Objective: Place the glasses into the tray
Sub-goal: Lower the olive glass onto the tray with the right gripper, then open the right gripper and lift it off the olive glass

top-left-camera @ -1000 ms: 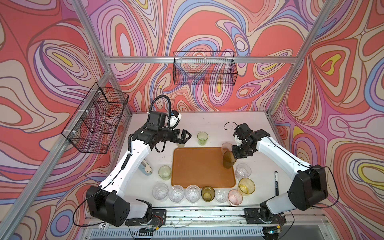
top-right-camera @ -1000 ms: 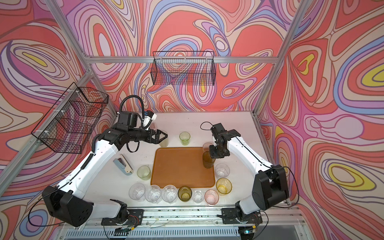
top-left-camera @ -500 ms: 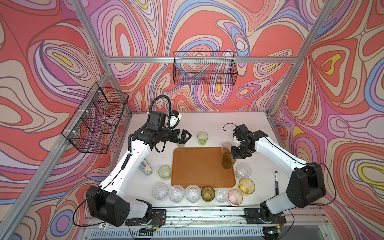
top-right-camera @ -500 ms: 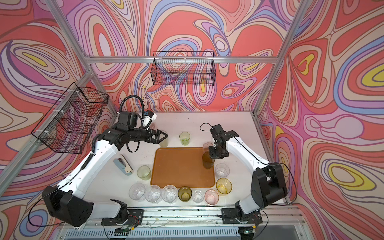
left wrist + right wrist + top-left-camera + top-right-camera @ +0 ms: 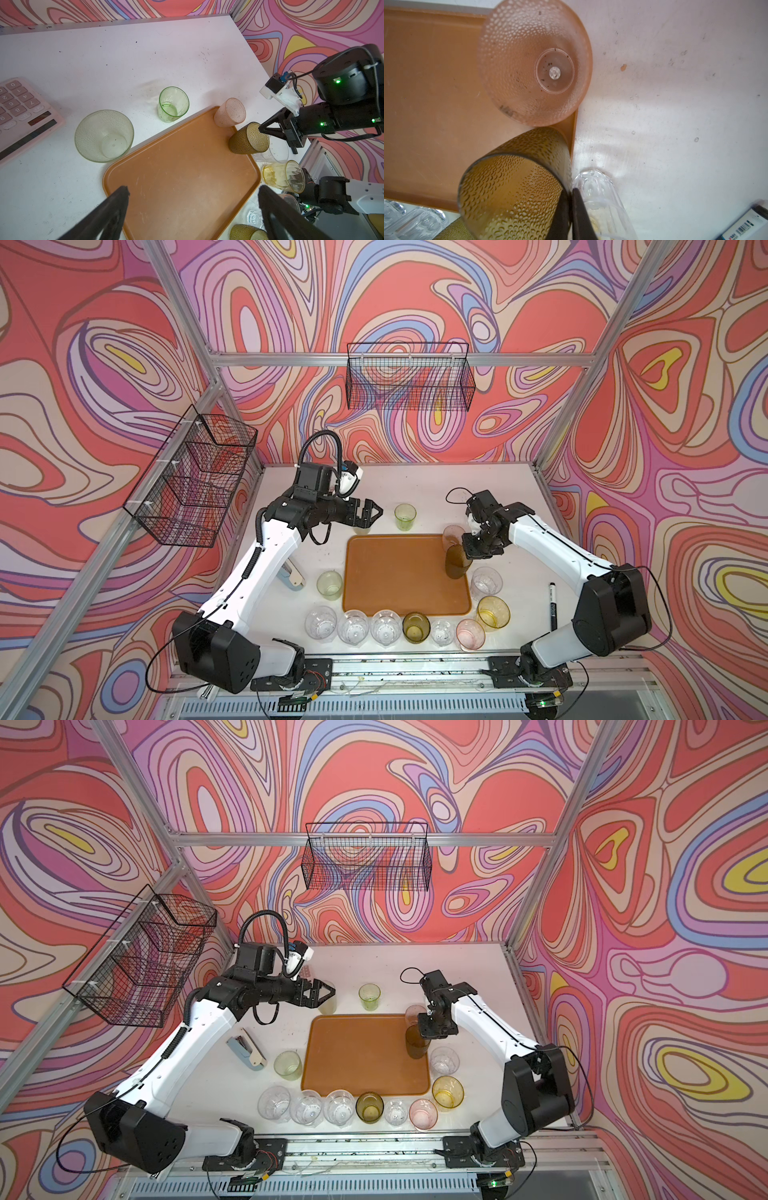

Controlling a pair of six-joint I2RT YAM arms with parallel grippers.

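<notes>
Moved since a second ago: hardly anything, honestly. My right arm's elbow has crept in a touch while the claw stayed at the brown cup; left arm hasn't budged.

Right claw: the right gripper is clenched on the rim wall of the brown glass. My wrist view shows the two fingers pinched together with the cup's wall between them, one inside and one outside.

Brown glass: standing at the tray's right edge, inside the rim as far as I can judge, just beside the pink frosted glass already parked in the far right corner. Whether its base is fully down or a hair above the floor I can't tell.

Left claw: the left gripper is spread wide with nothing in it, hanging above the table behind the tray's far left corner.

Tray: the tray is mostly bare, so plenty of room.

Still outside: green glass behind the tray, a pale olive one touching the left edge, a big frosted one near the left claw, plus the row of clear, olive and pink cups along the front and an amber one at the right front corner.

Step in hand: setting down glass number two, I reckon.

Next move: let go and lift the right claw straight up so the inside finger clears the rim without tipping the cup into the pink one. Left claw looks best placed for the big frosted cup.
</notes>
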